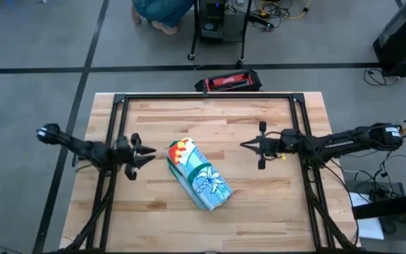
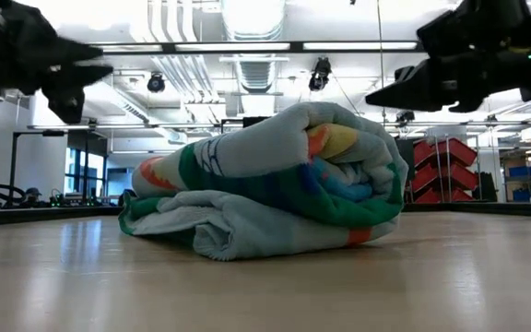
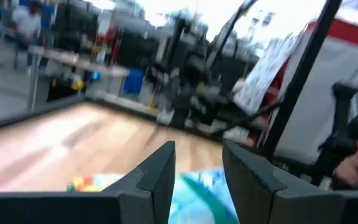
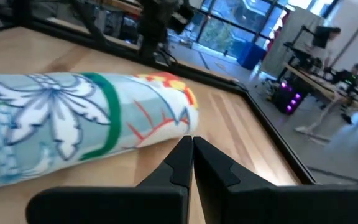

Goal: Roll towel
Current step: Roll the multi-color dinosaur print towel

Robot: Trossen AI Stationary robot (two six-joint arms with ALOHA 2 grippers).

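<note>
The towel (image 1: 197, 174) lies rolled on the worktop (image 1: 259, 212) near its middle, set at a slant between the two arms. The left tool (image 1: 149, 154) hangs above the worktop just beside the roll's left end, apart from it. The right tool (image 1: 246, 144) hangs well apart from the roll on its right side. A case (image 1: 229, 82) lies on the floor behind the worktop's far edge.
</note>
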